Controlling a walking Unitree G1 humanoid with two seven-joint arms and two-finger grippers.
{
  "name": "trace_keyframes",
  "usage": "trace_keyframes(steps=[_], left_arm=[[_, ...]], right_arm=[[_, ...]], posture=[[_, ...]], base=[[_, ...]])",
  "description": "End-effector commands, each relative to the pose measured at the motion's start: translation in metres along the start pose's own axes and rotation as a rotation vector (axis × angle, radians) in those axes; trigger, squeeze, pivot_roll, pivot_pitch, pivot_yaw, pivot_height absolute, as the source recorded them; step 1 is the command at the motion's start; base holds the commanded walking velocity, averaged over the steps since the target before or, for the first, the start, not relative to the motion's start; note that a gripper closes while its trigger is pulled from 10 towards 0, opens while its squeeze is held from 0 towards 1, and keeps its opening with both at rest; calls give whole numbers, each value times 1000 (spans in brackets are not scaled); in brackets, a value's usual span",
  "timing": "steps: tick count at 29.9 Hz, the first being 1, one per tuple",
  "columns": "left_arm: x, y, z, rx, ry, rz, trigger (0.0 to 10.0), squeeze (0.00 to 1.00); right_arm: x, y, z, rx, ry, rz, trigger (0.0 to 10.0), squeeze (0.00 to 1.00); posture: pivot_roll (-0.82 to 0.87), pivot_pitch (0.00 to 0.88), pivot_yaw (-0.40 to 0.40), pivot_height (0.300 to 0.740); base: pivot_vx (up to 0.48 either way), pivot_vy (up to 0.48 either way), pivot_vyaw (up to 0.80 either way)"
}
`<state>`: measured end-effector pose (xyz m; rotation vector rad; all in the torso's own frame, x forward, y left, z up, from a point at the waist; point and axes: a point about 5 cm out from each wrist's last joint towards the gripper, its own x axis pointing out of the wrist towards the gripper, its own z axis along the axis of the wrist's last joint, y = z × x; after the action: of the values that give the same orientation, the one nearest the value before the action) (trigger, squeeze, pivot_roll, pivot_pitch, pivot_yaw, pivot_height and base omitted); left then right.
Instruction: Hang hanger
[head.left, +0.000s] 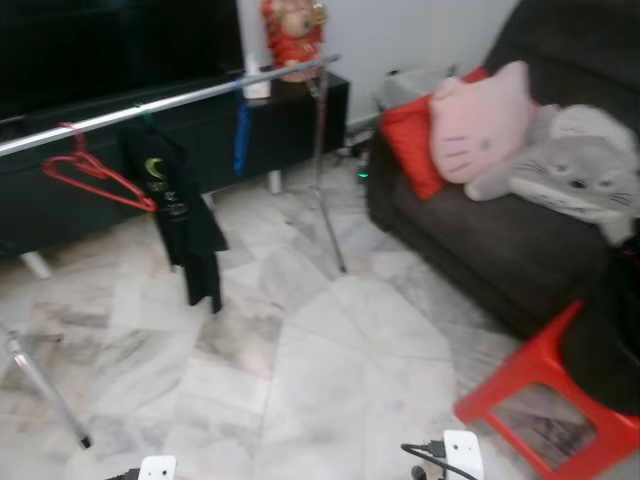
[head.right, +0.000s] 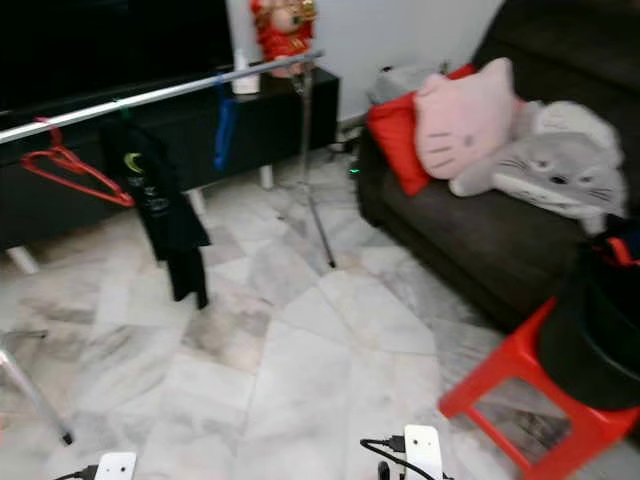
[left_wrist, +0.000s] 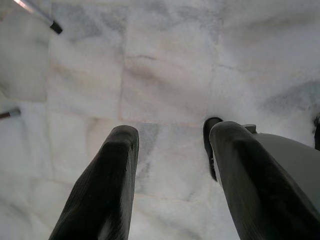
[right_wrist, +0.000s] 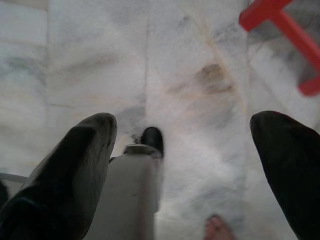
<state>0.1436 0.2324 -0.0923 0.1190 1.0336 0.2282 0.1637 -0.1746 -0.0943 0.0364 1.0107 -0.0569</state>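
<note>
A red hanger (head.left: 92, 175) hangs on the silver clothes rail (head.left: 170, 102) at the left, with a black garment (head.left: 180, 210) and a blue item (head.left: 241, 135) further along the same rail. Both arms hang low. My left gripper (left_wrist: 172, 145) is open over bare marble floor, nothing between its black fingers (left_wrist: 107, 185). My right gripper (right_wrist: 182, 135) is open too, wide, also over the floor with nothing held.
A dark sofa (head.left: 480, 230) with a red cushion (head.left: 412, 140), pink cat pillow (head.left: 478, 120) and grey plush (head.left: 575, 170) stands at the right. A red stool (head.left: 545, 400) carrying something black sits near right. Rail legs (head.left: 45, 390) stand at left. A person's toes (right_wrist: 217, 227) touch the floor.
</note>
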Motion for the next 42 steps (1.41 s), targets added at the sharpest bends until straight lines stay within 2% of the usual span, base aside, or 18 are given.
trace_keyframes(steps=[1,3,8,13,18,22,27,30,35,42], left_arm=[[0,2,-2,21,9,2,10000,0],[0,3,-2,37,7,4,10000,0],[0,3,-2,9,7,12,10000,0],[0,3,0,34,3,4,10000,0],[0,4,1,12,5,9,10000,0],[1,6,2,37,2,7,10000,0],[1,6,5,17,0,13,10000,0],[1,5,7,45,-4,6,10000,0],[1,-6,8,28,-6,-3,10000,0],[1,-5,4,29,0,-3,10000,0]], right_arm=[[0,-1,0,5,-3,-3,10000,0],[0,-1,0,6,-5,-3,10000,0],[0,-1,1,7,-6,-1,10000,0],[0,-1,2,8,-7,-2,10000,0],[0,-1,2,9,-9,-2,10000,0],[0,-1,2,10,-9,-1,10000,0],[0,-1,2,13,-11,-1,10000,0],[0,-1,2,13,-11,0,10000,0],[0,-1,2,13,-11,1,10000,0],[0,-1,2,13,-13,3,10000,0]], posture=[[-32,0,14,740],[-31,0,14,740],[-29,0,11,740],[-30,0,13,740],[-30,0,13,740],[-30,0,13,740],[-30,0,13,740],[-30,0,13,740],[-31,0,14,740],[-31,0,14,740]], base=[[0,0,-656],[0,-289,-663],[0,-166,-663],[0,-69,-661],[0,-216,-660],[0,-89,-663],[0,-234,-660],[0,0,-663],[0,-216,-661],[0,0,-661]])
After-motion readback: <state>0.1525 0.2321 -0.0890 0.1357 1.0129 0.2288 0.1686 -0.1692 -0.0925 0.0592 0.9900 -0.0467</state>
